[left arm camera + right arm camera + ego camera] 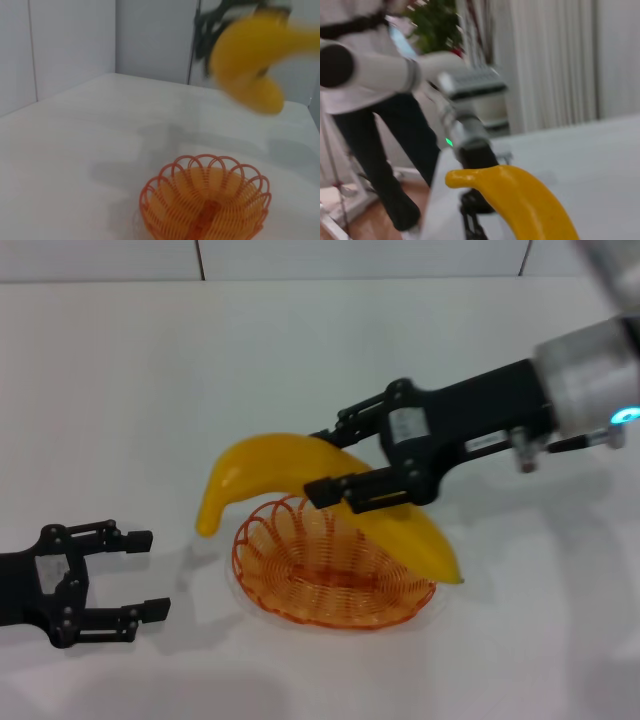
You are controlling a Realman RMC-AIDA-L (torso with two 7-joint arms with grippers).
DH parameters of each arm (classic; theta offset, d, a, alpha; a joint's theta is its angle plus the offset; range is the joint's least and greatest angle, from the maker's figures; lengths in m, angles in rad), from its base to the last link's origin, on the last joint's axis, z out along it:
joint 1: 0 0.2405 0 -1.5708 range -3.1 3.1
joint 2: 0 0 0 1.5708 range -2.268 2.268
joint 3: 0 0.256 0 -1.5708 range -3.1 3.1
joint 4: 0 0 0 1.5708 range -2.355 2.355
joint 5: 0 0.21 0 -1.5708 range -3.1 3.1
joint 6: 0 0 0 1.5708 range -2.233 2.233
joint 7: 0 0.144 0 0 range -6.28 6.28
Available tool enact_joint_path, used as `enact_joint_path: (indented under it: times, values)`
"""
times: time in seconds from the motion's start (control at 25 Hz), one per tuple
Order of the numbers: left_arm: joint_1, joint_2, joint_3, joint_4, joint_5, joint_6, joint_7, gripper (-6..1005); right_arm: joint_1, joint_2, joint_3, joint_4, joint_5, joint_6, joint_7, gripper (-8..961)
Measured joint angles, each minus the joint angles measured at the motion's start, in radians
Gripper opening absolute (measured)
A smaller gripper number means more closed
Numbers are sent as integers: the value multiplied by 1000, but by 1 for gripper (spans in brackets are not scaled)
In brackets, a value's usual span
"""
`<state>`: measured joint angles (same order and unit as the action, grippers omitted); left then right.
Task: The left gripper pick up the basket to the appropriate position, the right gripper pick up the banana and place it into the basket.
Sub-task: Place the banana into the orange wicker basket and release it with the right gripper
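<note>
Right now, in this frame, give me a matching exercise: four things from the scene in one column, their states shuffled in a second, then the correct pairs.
Things:
1. left gripper
2. right gripper
3. banana
4. basket

States:
A. resting on the white table, nothing inside
B. open, holding nothing, beside the basket
C. shut on the fruit
D. held in the air over the basket

Pairs: 1-B, 2-C, 3-D, 4-A
</note>
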<state>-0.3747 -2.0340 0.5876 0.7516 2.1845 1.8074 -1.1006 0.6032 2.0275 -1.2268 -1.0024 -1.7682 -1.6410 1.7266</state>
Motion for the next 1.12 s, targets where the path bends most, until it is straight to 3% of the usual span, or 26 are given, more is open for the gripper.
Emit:
enact_joint_path:
  times: [0.2, 0.44, 1.12]
  values:
    - [-5, -2, 5, 0, 0, -1, 0, 815, 23, 1, -134, 45, -67, 147, 62, 559]
    - [-7, -3, 5, -1, 0, -2, 1, 815, 36, 4, -262, 53, -96, 215, 107, 570]
    - [-17, -3, 0, -12, 0, -4, 1, 816, 59, 5, -279, 51, -85, 230, 120, 600]
